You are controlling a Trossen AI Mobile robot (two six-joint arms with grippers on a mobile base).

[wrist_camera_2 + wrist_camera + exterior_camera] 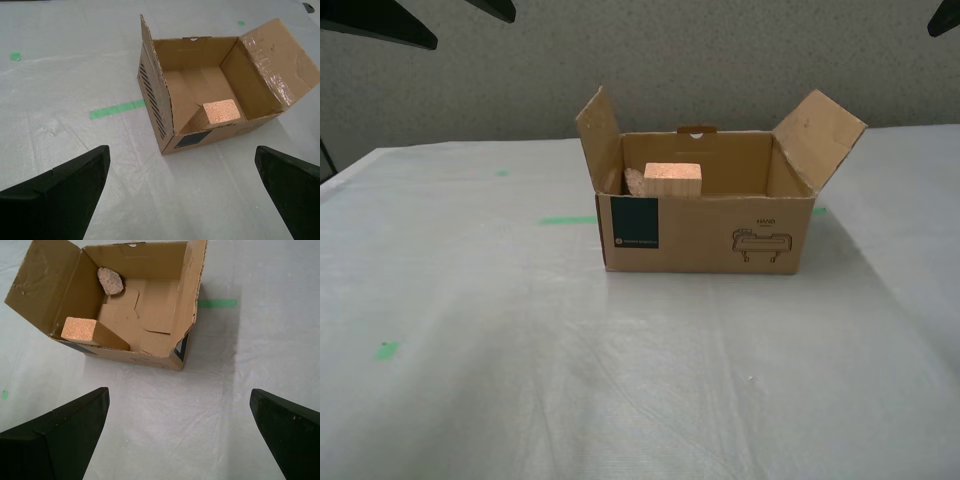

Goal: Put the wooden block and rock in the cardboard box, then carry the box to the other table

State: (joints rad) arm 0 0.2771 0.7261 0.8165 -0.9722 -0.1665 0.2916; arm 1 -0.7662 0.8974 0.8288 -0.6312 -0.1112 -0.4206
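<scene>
1. Exterior view showed the cardboard box (705,232) standing on the white-sheeted desk (470,330), flaps up, with the wooden block (672,179) and a sliver of the rock (633,181) inside it.
2. From my first gripper (179,432), the rock (110,280) lay in a far corner of the box (150,354), and the block (80,330) leaned against the near wall.
3. Both loads looked hard and rigid; I judged the box itself light but thin-walled, likely to buckle if squeezed at the flaps.
4. Taking hold low on the two short end walls, one gripper each side, seemed safest, since the loose contents could slide if it tilted.
5. My first gripper hung above and short of the box, jaws spread wide, holding nothing.
6. My second gripper (182,192) hovered likewise over the box (205,136), jaws released and empty, the block (221,111) visible below.
7. Green tape marks (568,220) lay beside the box.
</scene>
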